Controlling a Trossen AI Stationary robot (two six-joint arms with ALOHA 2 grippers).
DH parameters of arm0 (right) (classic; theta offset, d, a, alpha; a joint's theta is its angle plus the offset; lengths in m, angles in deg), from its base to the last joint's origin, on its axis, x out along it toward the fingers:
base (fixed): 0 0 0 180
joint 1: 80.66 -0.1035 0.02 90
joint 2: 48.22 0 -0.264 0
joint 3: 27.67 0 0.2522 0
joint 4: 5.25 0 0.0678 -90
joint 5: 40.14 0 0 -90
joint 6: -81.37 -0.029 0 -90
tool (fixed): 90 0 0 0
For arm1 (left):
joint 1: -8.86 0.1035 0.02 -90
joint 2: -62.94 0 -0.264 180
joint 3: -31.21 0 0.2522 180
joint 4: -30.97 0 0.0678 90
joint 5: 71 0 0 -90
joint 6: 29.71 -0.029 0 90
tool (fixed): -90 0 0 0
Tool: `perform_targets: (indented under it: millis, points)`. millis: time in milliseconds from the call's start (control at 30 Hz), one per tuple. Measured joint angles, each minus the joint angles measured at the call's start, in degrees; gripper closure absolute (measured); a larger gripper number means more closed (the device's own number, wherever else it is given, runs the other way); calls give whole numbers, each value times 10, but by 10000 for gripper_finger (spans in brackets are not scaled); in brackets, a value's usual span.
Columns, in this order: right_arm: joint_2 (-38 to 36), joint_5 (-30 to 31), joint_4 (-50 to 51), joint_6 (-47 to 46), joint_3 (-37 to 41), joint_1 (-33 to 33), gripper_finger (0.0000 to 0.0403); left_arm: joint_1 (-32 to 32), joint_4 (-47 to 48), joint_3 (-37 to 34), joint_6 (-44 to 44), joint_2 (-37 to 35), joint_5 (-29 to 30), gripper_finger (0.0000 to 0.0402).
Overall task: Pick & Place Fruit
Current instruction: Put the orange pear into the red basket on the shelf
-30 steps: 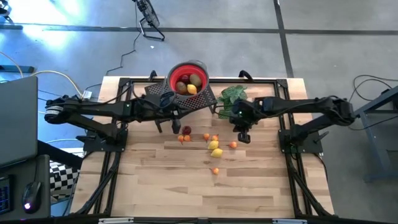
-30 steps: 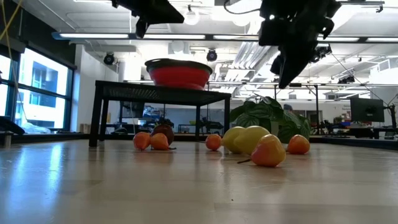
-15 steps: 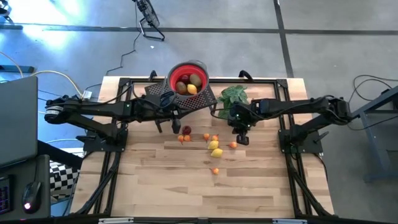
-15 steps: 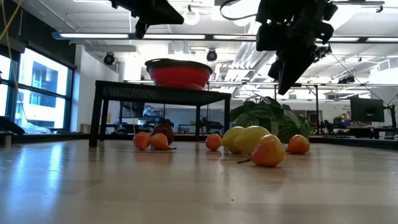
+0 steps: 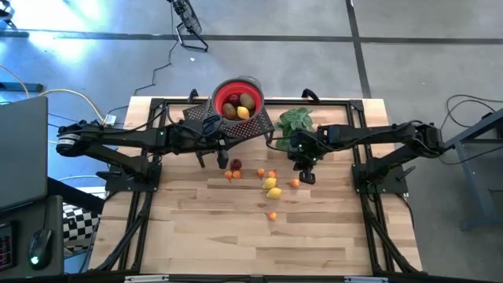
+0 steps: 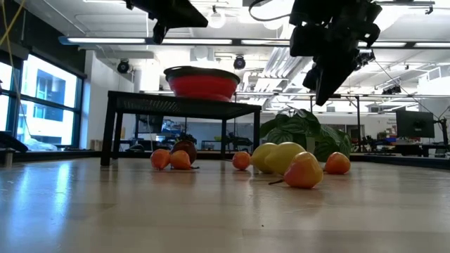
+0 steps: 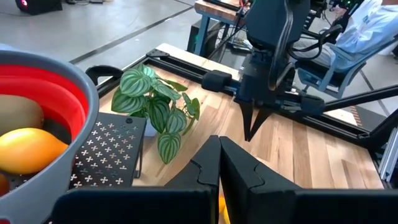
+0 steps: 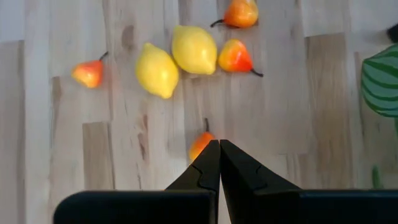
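Observation:
Several small fruit lie loose on the wooden table: two yellow lemons [image 8: 156, 70], [image 8: 194, 50], orange-red pieces [image 8: 235, 57], [image 8: 89, 73] and a dark red one [image 5: 236, 164]. A red bowl [image 5: 238, 101] on a black perforated stand [image 5: 236, 127] holds a lemon [image 7: 28, 149] and a kiwi-like oval [image 7: 17, 115]. My right gripper [image 8: 219, 149] hangs shut and slanting down, well above the table, over a small orange fruit [image 8: 199, 147]. My left gripper [image 7: 219, 146] is shut and empty, held high beside the bowl, near the table's far edge.
A green leafy plant [image 5: 295, 122] stands at the back of the table, right of the stand and close to my right arm. The near half of the table [image 5: 259, 244] is mostly bare wood. Black frame rails run along both sides.

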Motion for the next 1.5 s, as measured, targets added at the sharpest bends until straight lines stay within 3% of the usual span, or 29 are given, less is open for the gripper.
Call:
perform_targets:
  millis: [167,300,600,800,967,1500]
  points:
    - [0,-1,-13,-20,0,0,396,0,0,0,-1,0,0,401]
    - [0,-1,-12,-16,0,-2,370,0,0,0,-1,0,0,401]
    - [0,30,-15,12,3,-37,209,0,1,0,-2,0,1,401]
    - [0,49,-50,11,47,-67,145,0,15,0,-2,0,1,401]
    - [0,68,-100,-1,88,-75,125,0,32,0,-2,0,1,401]
    - [12,103,-223,-51,183,-76,123,0,30,0,-2,0,1,401]
